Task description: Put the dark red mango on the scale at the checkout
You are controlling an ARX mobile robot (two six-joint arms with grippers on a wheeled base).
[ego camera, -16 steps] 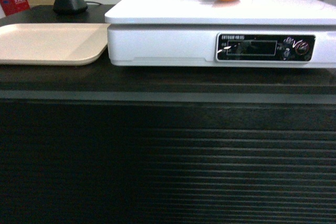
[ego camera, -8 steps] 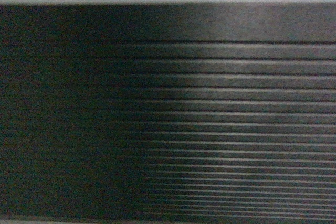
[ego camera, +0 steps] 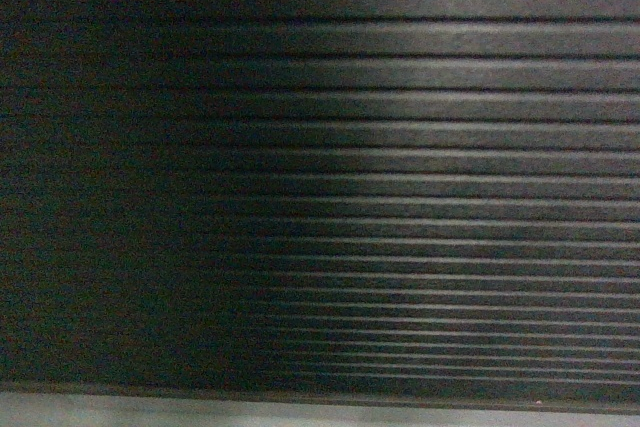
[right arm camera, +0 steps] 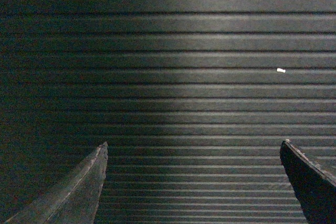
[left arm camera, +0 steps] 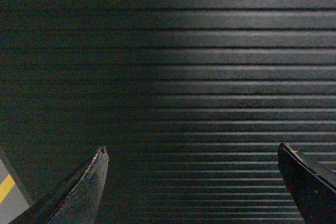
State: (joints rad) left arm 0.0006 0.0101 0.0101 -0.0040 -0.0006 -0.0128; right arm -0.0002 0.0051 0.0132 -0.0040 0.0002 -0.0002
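Both our grippers hang spread wide and empty. Head view: only the checkout [ego camera: 400, 147] ribbed front fills it, pale floor [ego camera: 300, 412] below (mango and scale out of sight). Left wrist: left gripper [left arm camera: 191, 153] faces the ribs, a yellow stripe [left arm camera: 6, 188] at left. Right wrist: right gripper [right arm camera: 194, 150] likewise, a white speck [right arm camera: 281, 70] on one rib.

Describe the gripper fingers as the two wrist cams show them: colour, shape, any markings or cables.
Both look alike. The left gripper and right gripper each show two dark, near-black fingers tapering to narrow wedge tips, with slightly worn, lighter edges. No markings, labels or cables are visible on them. Only the finger ends are in frame; the head view shows no arm at all, just the ribbed checkout panel.
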